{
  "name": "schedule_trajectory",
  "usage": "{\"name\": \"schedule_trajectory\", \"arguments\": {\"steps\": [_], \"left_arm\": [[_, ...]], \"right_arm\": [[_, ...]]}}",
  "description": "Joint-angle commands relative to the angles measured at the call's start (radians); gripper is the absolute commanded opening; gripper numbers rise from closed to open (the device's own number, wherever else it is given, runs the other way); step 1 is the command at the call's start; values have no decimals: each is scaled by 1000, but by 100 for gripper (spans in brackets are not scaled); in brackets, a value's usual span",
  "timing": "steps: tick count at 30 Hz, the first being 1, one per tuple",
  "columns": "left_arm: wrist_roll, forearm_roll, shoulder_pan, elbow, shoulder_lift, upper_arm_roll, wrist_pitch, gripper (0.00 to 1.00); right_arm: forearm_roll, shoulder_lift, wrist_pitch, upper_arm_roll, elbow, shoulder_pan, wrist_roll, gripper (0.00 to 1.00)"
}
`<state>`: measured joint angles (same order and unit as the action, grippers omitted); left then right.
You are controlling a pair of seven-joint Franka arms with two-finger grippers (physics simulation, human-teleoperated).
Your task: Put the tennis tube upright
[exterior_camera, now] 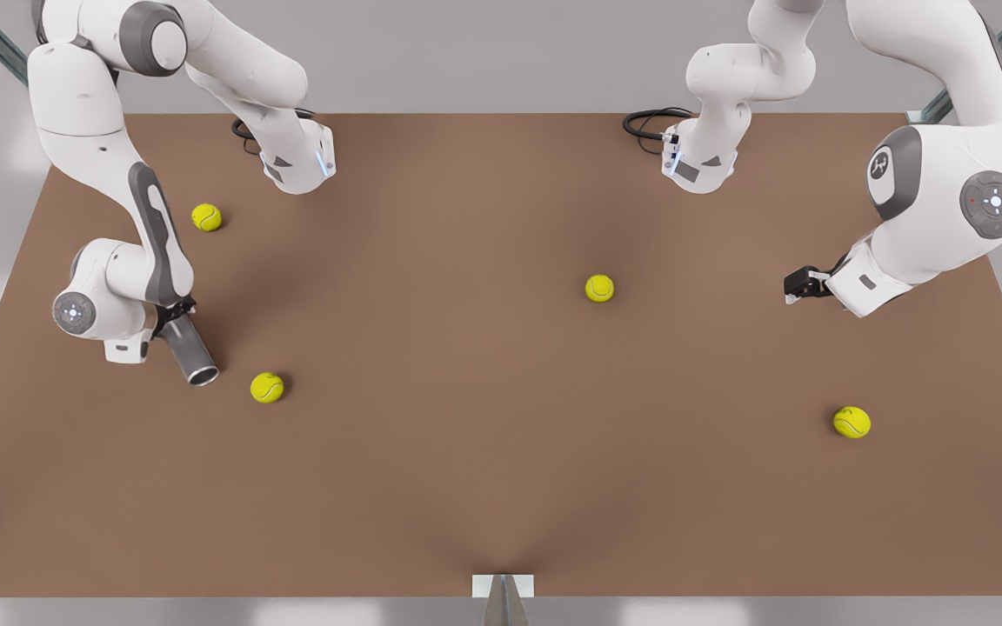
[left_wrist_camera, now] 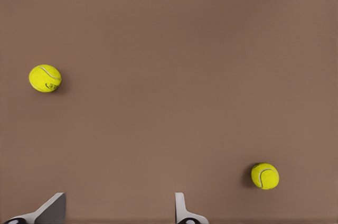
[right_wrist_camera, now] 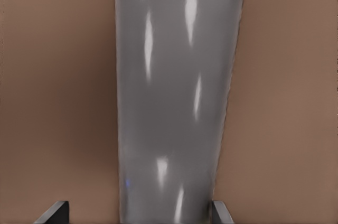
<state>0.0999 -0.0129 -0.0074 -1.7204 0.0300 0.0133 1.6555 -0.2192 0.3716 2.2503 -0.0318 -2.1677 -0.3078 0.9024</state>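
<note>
The tennis tube [exterior_camera: 190,352] is a plain grey cylinder near the table's edge on the front view's left. It is tilted, and its hollow dark end faces up toward the camera. My right gripper [exterior_camera: 172,316] is shut on the tube's other end. In the right wrist view the tennis tube [right_wrist_camera: 174,102] runs away from the right gripper [right_wrist_camera: 140,214], between its fingers [right_wrist_camera: 221,214]. My left gripper [exterior_camera: 801,284] waits above the table on the front view's right. The left gripper [left_wrist_camera: 117,216] is open, with nothing between its fingers.
Several yellow-green tennis balls lie on the brown table [exterior_camera: 466,452]: one [exterior_camera: 267,388] close beside the tube's open end, one [exterior_camera: 206,217] behind it, one [exterior_camera: 599,288] near the middle, one [exterior_camera: 851,422] at the front right. Two balls [left_wrist_camera: 45,78] [left_wrist_camera: 265,176] lie below the left gripper.
</note>
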Motion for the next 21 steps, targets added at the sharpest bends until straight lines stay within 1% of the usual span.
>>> {"name": "schedule_trajectory", "arguments": {"steps": [1, 15, 16, 17, 18, 20, 21], "left_arm": [[0, 1, 1, 1, -1, 0, 0, 100], [0, 1, 3, -1, 4, 0, -2, 100], [-3, 1, 3, -1, 4, 0, -2, 100], [-3, 1, 3, 1, 10, 0, -2, 100], [0, 1, 3, -1, 10, 0, -2, 100], [0, 1, 3, -1, 10, -1, -2, 100], [0, 1, 3, 1, 10, -1, -2, 100]], "right_arm": [[0, 0, 15, 0, 0, 7, 43, 100], [-5, 76, 43, 0, 6, 9, 29, 100], [-5, 76, 41, 0, 8, 9, 29, 84], [-5, 76, 37, 0, 9, 10, 27, 51], [-5, 76, 34, 0, 9, 10, 27, 41], [-5, 76, 31, 0, 9, 10, 29, 33], [-5, 76, 31, 0, 9, 12, 29, 32]]}}
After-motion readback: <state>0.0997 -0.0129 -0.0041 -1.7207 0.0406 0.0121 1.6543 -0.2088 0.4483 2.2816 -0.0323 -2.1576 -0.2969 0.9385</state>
